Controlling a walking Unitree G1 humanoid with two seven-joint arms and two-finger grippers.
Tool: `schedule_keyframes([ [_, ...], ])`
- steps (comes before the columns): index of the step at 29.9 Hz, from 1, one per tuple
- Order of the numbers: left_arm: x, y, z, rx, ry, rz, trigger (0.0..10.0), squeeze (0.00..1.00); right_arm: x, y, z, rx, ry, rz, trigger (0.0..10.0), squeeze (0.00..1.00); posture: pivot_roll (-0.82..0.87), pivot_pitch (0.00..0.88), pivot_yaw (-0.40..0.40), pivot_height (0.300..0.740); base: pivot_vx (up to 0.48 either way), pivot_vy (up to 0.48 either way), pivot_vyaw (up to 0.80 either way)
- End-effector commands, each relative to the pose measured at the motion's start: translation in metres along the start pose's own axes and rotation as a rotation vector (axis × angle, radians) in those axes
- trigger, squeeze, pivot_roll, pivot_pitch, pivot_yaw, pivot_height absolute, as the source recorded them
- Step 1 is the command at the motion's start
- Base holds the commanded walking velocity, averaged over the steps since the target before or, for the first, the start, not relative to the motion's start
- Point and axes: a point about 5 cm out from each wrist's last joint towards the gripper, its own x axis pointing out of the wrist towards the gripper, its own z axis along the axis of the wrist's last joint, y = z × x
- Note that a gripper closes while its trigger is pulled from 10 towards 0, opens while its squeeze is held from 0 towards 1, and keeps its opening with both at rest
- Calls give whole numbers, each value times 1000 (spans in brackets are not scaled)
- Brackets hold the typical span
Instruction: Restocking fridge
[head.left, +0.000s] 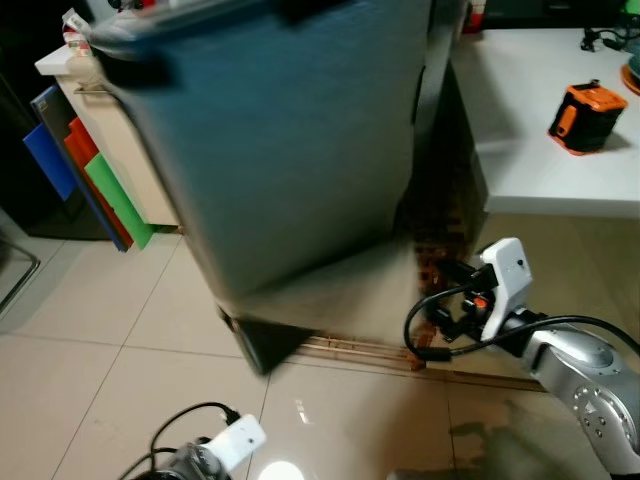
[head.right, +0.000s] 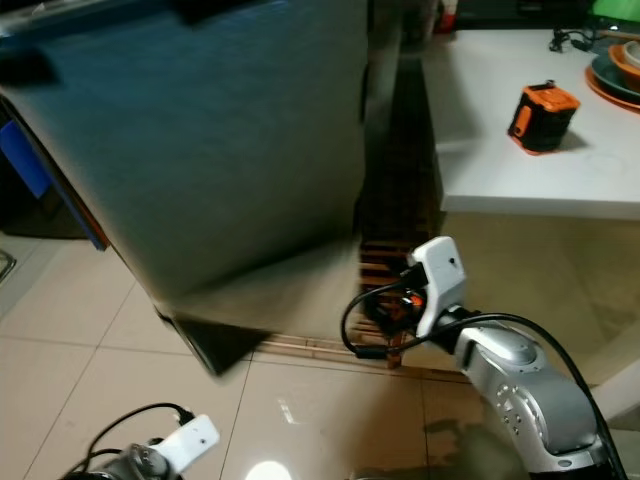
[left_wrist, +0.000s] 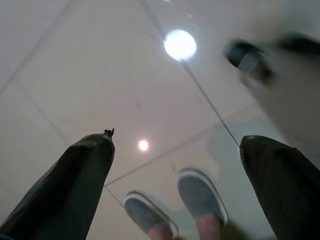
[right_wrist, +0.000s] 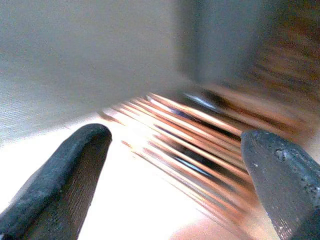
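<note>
A: What blocks the way ahead?
B: The fridge, its door open, stands close in front, with the desk on its right.
A: Any gap?
B: A narrow dark slot between them; tiled floor lies open on the left.

Glossy beige tile floor w/ lamp glare, white table at right, dim room.

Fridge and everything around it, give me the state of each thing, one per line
Fridge: door open, blurred by its own motion.
Right gripper: jaws open, empty, low beside the fridge's bottom corner.
Left gripper: jaws open, empty, pointing at the tiled floor.
Orange and black box: resting on the white table.
Coloured boards: leaning upright against the cabinet left of the fridge.
</note>
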Motion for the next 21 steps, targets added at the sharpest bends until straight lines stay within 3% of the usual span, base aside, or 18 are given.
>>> schedule_keyframes([
  [1,-3,11,19,-71,-81,56,10000,0,1,-20,0,-65,9,-177,10000,0,-271,0,94,740,0,0,0],
  [2,-4,16,26,-139,-119,60,10000,0,2,-27,1,-109,0,-263,10000,0,-268,0,92,740,0,0,0],
  [3,-4,16,26,-139,-119,60,10000,0,2,-27,1,-109,0,-263,10000,0,-268,0,92,740,0,0,0],
  [5,-10,31,45,-283,-222,60,10000,0,12,-34,5,-20,-67,-414,10000,0,-270,0,95,740,0,0,0],
  [9,-15,41,59,-278,-286,80,10000,0,20,-24,5,9,-102,-426,10000,0,-251,0,92,740,0,0,0],
  [10,-22,53,76,-303,-373,108,10000,0,25,-17,5,19,-123,-414,10000,0,-236,0,92,740,0,0,0],
  [11,-43,84,106,-401,-553,208,10000,0,33,-4,5,35,-160,-393,10000,0,-222,0,88,740,0,0,0],
  [12,-43,84,106,-401,-553,208,10000,0,33,-4,5,35,-160,-393,10000,0,-222,0,88,740,0,0,0],
  [13,-55,101,118,-448,-631,269,10000,0,36,1,5,36,-177,-378,10000,0,-202,0,83,740,0,0,0],
  [14,-55,101,118,-448,-631,269,10000,0,36,1,5,36,-177,-378,10000,0,-202,0,83,740,0,0,0],
  [15,-77,125,130,-533,-790,347,10000,0,40,7,10,22,-229,-369,10000,0,-202,0,83,740,0,0,0],
  [16,-89,134,133,-574,-895,377,10000,0,41,9,15,15,-260,-363,10000,0,-177,0,78,740,0,0,0],
  [17,-89,134,133,-574,-895,377,10000,0,41,9,15,15,-260,-363,10000,0,-177,0,78,740,0,0,0],
  [18,-104,142,137,-590,-1000,414,10000,0,41,11,19,21,-296,-362,10000,0,-171,0,77,740,0,0,0],
  [20,-150,147,154,-573,-1261,448,10000,0,41,10,33,52,-381,-382,10000,0,-151,0,74,740,0,0,0],
  [21,-165,145,158,-560,-1333,452,10000,0,41,9,37,65,-410,-391,10000,0,-144,0,74,740,0,0,0],
])
